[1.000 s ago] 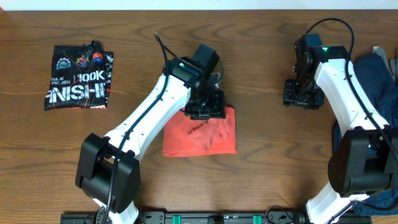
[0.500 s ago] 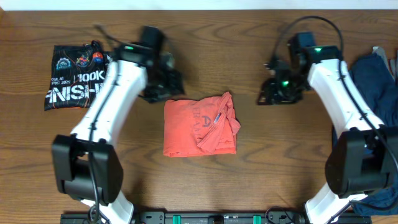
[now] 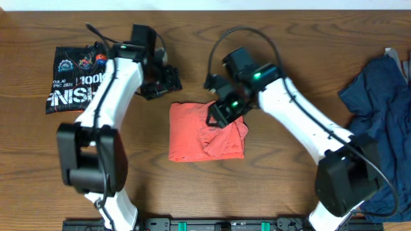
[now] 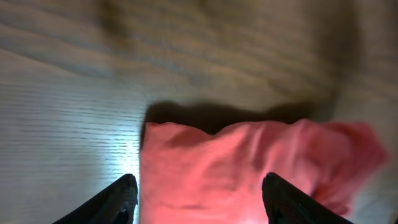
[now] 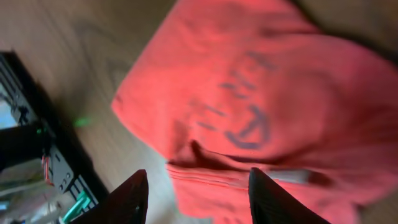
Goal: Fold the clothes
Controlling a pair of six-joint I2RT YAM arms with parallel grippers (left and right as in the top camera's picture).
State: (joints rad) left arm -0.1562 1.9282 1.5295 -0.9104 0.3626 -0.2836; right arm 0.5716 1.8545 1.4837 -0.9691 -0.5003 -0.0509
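The dark wooden desk (image 3: 289, 179) carried the orange-red T-shirt (image 3: 192, 144) folded at centre, a navy T-shirt (image 3: 372, 96) heaped at the right edge and a black printed shirt (image 3: 80, 80) far left, with wood showing between them. The left pincer (image 3: 170, 81) gaped empty just above the orange shirt. The right pincer (image 3: 218, 115) hung spread over its rumpled top edge, gripping nothing.

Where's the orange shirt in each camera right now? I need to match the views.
Overhead: shirt at the centre of the table, folded, its upper right corner rumpled.
Left wrist: shirt from lower centre to the right edge, blurred.
Right wrist: shirt fills most of the frame, navy print showing.
Shared landmark: the brown wood table around the shirt shows in all three.
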